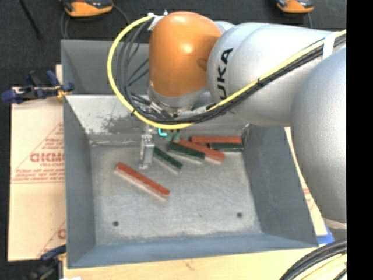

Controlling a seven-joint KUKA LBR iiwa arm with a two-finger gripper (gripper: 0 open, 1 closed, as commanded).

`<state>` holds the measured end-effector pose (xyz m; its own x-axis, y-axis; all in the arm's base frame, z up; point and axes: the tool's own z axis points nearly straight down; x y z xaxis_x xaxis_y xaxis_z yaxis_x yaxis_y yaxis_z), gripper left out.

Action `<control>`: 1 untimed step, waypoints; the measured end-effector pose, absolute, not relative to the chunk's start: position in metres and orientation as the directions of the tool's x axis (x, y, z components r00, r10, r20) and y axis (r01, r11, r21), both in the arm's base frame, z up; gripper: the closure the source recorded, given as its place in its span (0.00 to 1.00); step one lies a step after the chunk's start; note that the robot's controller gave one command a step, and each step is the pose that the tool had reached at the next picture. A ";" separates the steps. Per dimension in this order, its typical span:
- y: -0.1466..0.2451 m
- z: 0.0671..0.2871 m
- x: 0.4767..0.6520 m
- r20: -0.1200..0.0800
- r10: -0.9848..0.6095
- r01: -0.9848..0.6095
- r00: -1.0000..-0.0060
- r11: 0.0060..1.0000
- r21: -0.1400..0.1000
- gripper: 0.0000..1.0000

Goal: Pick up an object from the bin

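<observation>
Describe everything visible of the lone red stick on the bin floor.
The red stick is a long, flat, narrow bar, paler along its lower edge. It lies flat on the bin floor, slanting from upper left to lower right, apart from the heap of red and green sticks. The gripper stands beside its upper-left half; contact cannot be told.

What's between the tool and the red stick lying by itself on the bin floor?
Nothing. In the camera view, only a narrow strip of bare grey bin floor separates the tool from the lone red stick.
</observation>
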<state>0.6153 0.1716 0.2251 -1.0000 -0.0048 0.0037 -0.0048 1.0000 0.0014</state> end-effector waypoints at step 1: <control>0.146 0.092 0.592 0.005 0.178 0.178 -0.984 0.984 -0.001 0.00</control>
<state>0.5916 0.1460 0.0917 -0.9839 0.1784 0.0049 0.1784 0.9840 -0.0014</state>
